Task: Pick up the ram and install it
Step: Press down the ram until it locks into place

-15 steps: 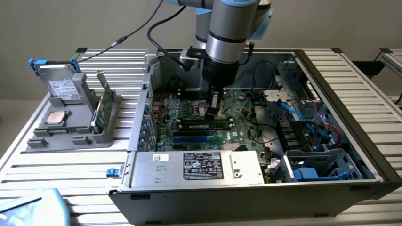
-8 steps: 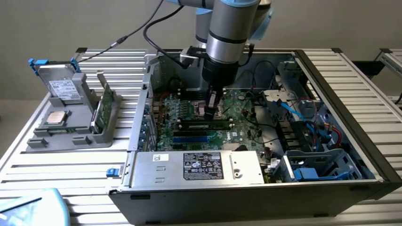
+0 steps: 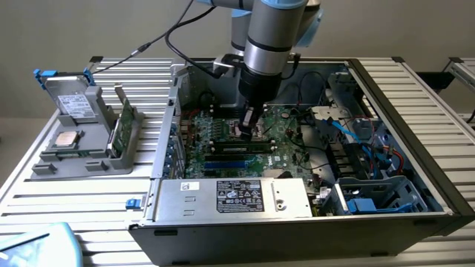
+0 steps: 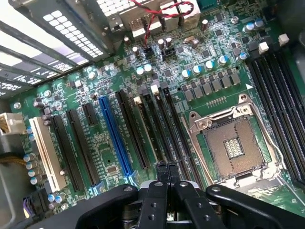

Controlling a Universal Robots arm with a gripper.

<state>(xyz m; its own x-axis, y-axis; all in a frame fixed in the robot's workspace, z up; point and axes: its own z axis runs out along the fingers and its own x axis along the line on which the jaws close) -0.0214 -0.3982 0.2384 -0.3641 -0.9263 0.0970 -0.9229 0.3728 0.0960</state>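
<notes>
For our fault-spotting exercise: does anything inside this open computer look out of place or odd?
The processor socket on the motherboard sits empty, contacts bare; the shut pincer hovers beside it. Nothing looks spilled or damaged.

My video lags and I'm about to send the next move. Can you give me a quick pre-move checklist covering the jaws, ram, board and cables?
1. Jaws empty: ok. The gripper is shut with nothing between the jaws.
2. Gripper position: ok. It is low over the motherboard, beside the empty processor socket.
3. Ram in a slot: ok. The ram is the long dark module in a slot on the motherboard.
4. Long dark module on the board fully seated: cannot tell.
5. Red and black wires clear of the gripper: ok.
</notes>
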